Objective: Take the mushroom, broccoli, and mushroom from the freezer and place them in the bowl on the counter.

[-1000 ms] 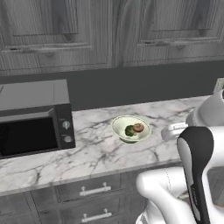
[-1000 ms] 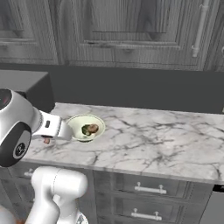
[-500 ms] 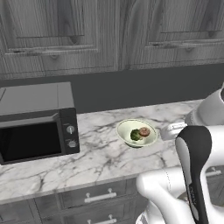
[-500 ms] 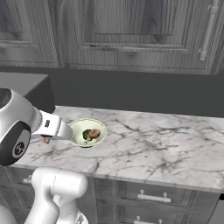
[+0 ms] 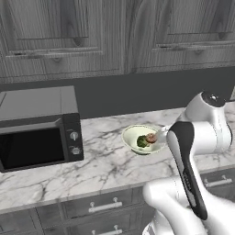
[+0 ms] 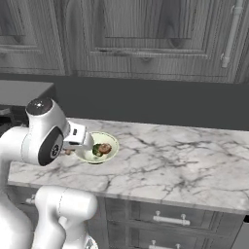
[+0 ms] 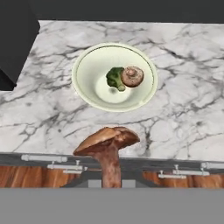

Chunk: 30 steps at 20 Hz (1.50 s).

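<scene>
In the left base view the bowl (image 5: 142, 139) sits mid-surface (image 5: 69, 176), nearer its front edge, with the broccoli (image 5: 141, 142) inside; the whole picture has slid rightward since earlier, so the base drove. In the right base view we see likewise. In the hand view our pincer (image 7: 109, 181) grips the mushroom (image 7: 108, 146) by its stem: light, soft, easily bruised.

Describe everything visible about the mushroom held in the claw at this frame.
The held mushroom has a broad, glossy brown cap, slightly lopsided, on a thick reddish-brown stem. It stands upright in the hand view, stem down into the claw, whose fingertips are hidden beneath it. It hangs near the counter edge, short of the bowl, which already holds a broccoli and another mushroom. Nothing else touches it.
</scene>
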Motion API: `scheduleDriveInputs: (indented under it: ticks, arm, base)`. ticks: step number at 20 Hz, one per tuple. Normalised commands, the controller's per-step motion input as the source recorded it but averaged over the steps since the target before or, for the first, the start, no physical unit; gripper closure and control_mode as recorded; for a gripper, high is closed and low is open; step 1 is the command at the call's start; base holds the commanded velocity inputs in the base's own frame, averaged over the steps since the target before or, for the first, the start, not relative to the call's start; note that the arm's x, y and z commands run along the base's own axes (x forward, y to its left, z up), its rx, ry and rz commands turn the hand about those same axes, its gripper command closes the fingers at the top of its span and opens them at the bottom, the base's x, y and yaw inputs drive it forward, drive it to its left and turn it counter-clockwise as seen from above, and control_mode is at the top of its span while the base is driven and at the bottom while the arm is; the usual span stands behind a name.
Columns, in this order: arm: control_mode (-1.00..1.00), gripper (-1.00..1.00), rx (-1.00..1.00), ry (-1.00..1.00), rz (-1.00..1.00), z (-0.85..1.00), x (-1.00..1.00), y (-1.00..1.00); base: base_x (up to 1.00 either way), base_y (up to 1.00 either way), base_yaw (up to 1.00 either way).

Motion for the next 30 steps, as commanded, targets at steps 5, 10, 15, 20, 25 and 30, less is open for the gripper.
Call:
scheduleDriveInputs:
  ticks: [5,10,15,20,25,30]
  arm:
    - [-1.00,1.00,0.00,0.07,0.05,-0.72,0.83,0.25]
    - [-1.00,1.00,0.00,0.08,0.04,-0.51,0.77,0.23]
    - [-1.00,1.00,0.00,0.00,0.02,-0.54,0.48,0.16]
    - [-1.00,1.00,0.02,0.00,0.03,-0.38,0.62,0.05]
    - [-1.00,1.00,0.00,0.00,0.03,-0.31,0.42,0.11]
    - [-1.00,-1.00,0.00,0.04,0.01,-0.14,0.25,0.22]
  base:
    - [0.00,0.00,0.00]
    - [0.00,0.00,0.00]
    - [0.00,0.00,0.00]
    - [0.00,0.00,0.00]
    - [0.00,0.00,0.00]
    - [0.00,0.00,0.00]
